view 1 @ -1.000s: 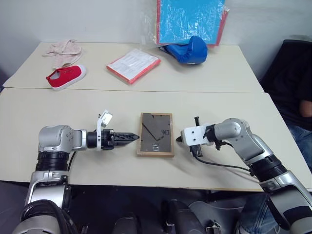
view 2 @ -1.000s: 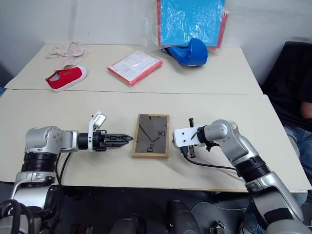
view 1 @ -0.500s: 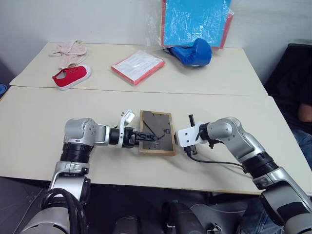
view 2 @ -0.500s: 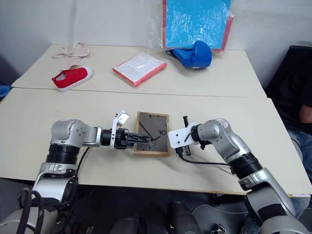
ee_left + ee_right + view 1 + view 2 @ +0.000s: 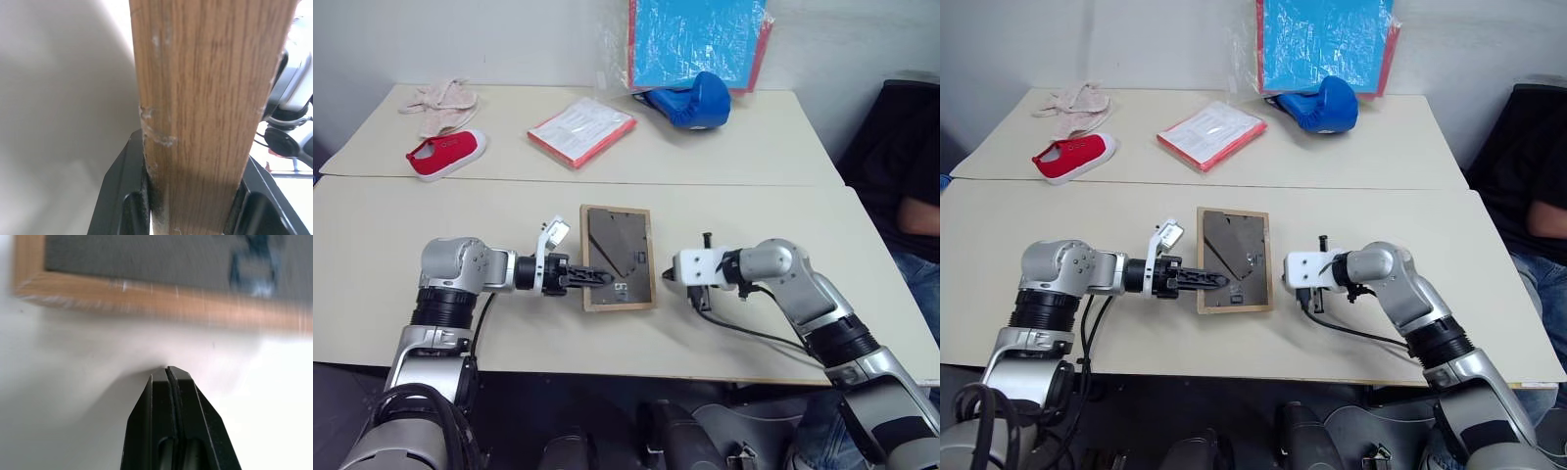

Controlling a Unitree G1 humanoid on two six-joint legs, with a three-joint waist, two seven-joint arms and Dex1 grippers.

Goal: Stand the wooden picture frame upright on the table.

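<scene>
The wooden picture frame (image 5: 619,257) is in the middle of the near table (image 5: 754,215), its dark back with stand and clips turned towards me. Its far end looks tipped up off the top. My left gripper (image 5: 590,278) comes in from the left and is shut on the frame's left rail. In the left wrist view the light wood edge (image 5: 205,112) sits between both black fingers (image 5: 122,200). My right gripper (image 5: 668,280) is shut on nothing, just right of the frame; its wrist view shows its tips (image 5: 168,377) a short gap from the wooden edge (image 5: 161,303).
On the far table lie a red shoe (image 5: 445,153), a pale cloth (image 5: 440,101), a red-edged white booklet (image 5: 581,129) and a blue boxing glove (image 5: 690,100). A blue red-bordered board (image 5: 697,41) leans on the wall. A person (image 5: 915,211) sits at the right.
My left gripper reached over the frame's left rail and closed on it. The frame's far end has come up. My right gripper stays shut beside the right rail.
</scene>
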